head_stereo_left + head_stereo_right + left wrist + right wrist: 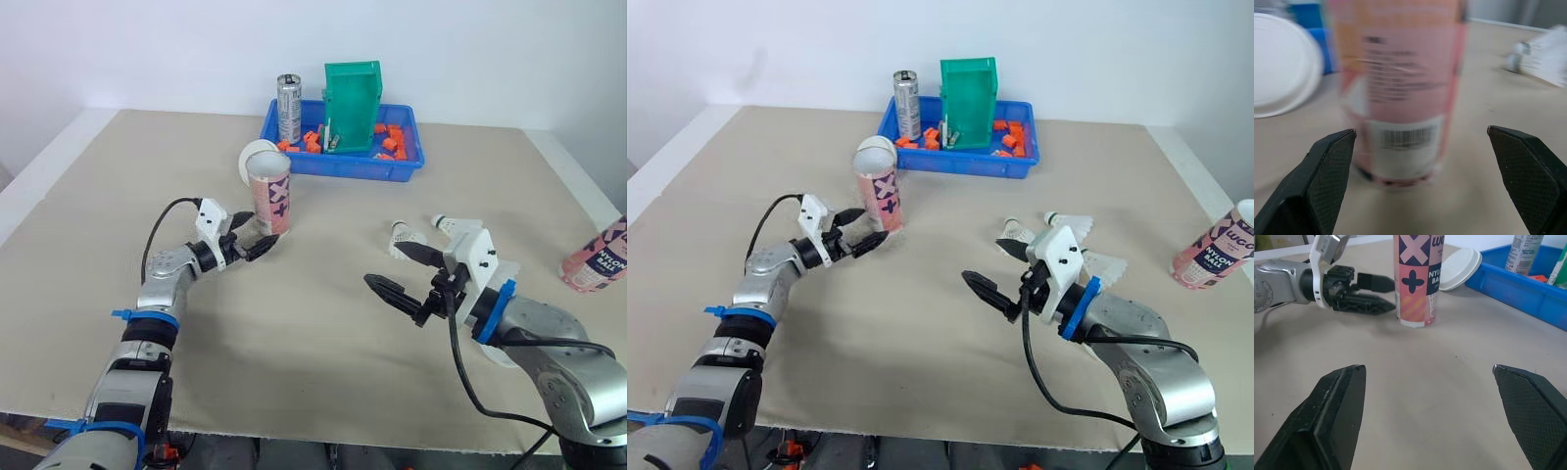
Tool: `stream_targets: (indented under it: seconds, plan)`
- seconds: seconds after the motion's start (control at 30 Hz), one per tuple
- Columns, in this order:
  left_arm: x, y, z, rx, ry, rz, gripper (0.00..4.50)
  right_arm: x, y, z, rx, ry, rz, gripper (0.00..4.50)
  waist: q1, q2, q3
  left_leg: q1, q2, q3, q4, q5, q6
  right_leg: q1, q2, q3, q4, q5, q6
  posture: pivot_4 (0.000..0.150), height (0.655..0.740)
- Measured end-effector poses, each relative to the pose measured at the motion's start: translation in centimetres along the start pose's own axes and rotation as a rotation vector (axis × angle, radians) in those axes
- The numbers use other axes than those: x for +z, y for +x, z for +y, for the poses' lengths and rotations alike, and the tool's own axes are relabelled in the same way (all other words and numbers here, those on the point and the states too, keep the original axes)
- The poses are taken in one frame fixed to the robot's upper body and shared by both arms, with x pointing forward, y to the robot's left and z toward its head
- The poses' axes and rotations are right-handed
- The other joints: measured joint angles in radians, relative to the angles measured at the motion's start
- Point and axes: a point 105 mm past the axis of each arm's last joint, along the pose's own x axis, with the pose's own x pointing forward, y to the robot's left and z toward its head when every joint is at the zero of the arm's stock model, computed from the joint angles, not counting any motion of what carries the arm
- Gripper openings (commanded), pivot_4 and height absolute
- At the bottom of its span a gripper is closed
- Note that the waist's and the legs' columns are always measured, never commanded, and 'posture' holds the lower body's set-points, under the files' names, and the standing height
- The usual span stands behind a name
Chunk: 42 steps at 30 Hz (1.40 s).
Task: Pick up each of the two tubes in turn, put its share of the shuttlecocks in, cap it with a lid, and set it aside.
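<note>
A pink patterned tube (269,199) stands upright left of the table's middle, and a white lid (257,157) leans behind its top. My left gripper (257,241) is open at the tube's base. In the left wrist view the tube (1400,98) stands just ahead of and between its fingertips (1332,156), not gripped. My right gripper (404,274) is open and holds nothing, right of centre. Three white shuttlecocks (402,235) (453,226) lie just beyond it. A second pink tube (596,257) is at the table's right edge.
A blue tray (343,164) at the back holds a green bin (351,106), a silver can (289,108) and several orange pieces. The right wrist view shows the tube (1418,279), the lid (1459,269) and the left gripper (1371,293) across bare table.
</note>
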Motion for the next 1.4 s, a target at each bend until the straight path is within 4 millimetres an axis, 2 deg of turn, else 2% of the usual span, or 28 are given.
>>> stream_targets:
  seconds: [0.13,0.37,0.63,0.93,1.17,1.27,1.3,1.37,1.4]
  plan:
    - [-0.6,-0.2,0.9,0.013,0.011,0.040,4.50,0.1,0.0,0.1,0.000,-0.004,-0.002,4.45,0.000,0.000,0.000,0.000,0.000,-0.001,0.000,0.000,0.000,0.000,0.000,-0.001,0.000,0.000,0.000,0.150,0.7362]
    - [0.4,0.9,2.3,0.060,0.061,0.044,4.50,0.4,0.0,0.1,-0.004,-0.015,-0.004,4.45,0.000,0.000,0.000,-0.001,0.000,-0.001,0.001,0.000,0.000,0.000,0.000,-0.001,0.000,0.000,0.001,0.150,0.7362]
    - [0.3,3.0,1.4,0.056,0.023,0.034,4.50,0.9,-0.3,0.2,-0.005,-0.048,0.000,4.45,0.000,-0.001,0.000,-0.001,0.000,-0.001,0.001,0.000,0.000,0.000,0.000,-0.001,0.000,0.000,0.001,0.150,0.7362]
    - [1.3,4.4,2.1,0.147,-0.007,0.022,4.50,1.0,-0.5,0.0,-0.015,-0.048,0.004,4.45,-0.001,-0.001,0.000,-0.001,0.000,-0.002,0.001,0.000,0.000,0.000,0.000,-0.001,0.000,0.000,0.001,0.150,0.7362]
    - [1.0,5.1,1.9,0.183,-0.037,0.015,4.50,1.3,-0.4,-0.2,-0.018,-0.059,0.000,4.45,0.000,-0.001,0.000,-0.001,-0.001,-0.002,0.001,0.000,0.000,0.001,0.000,-0.002,0.000,0.000,0.001,0.150,0.7362]
    - [1.0,5.2,1.8,0.191,-0.045,0.009,3.80,1.5,-0.3,-0.2,-0.021,-0.063,-0.004,4.50,0.000,-0.001,0.000,-0.001,-0.001,-0.002,0.001,0.000,0.000,0.001,0.000,-0.001,0.000,0.000,0.001,0.150,0.7362]
    - [1.0,5.2,1.9,0.200,-0.049,0.006,3.36,1.5,-0.3,-0.2,-0.024,-0.063,-0.003,4.50,0.000,-0.001,0.000,-0.001,-0.001,-0.002,0.001,0.000,0.000,0.000,0.000,-0.002,0.000,0.000,0.001,0.150,0.7362]
    - [1.0,5.2,2.0,0.206,-0.051,0.004,2.77,1.5,-0.3,-0.3,-0.028,-0.062,-0.003,4.50,0.000,-0.001,0.000,-0.001,-0.001,-0.002,0.001,0.000,0.000,0.001,0.000,-0.002,0.000,0.000,0.001,0.150,0.7362]
    - [1.0,5.1,2.0,0.209,-0.052,0.002,2.77,1.5,-0.3,-0.3,-0.029,-0.063,-0.003,4.50,0.000,-0.001,0.000,-0.001,-0.001,-0.002,0.001,0.000,0.000,0.001,0.000,-0.001,0.000,0.000,0.001,0.150,0.7362]
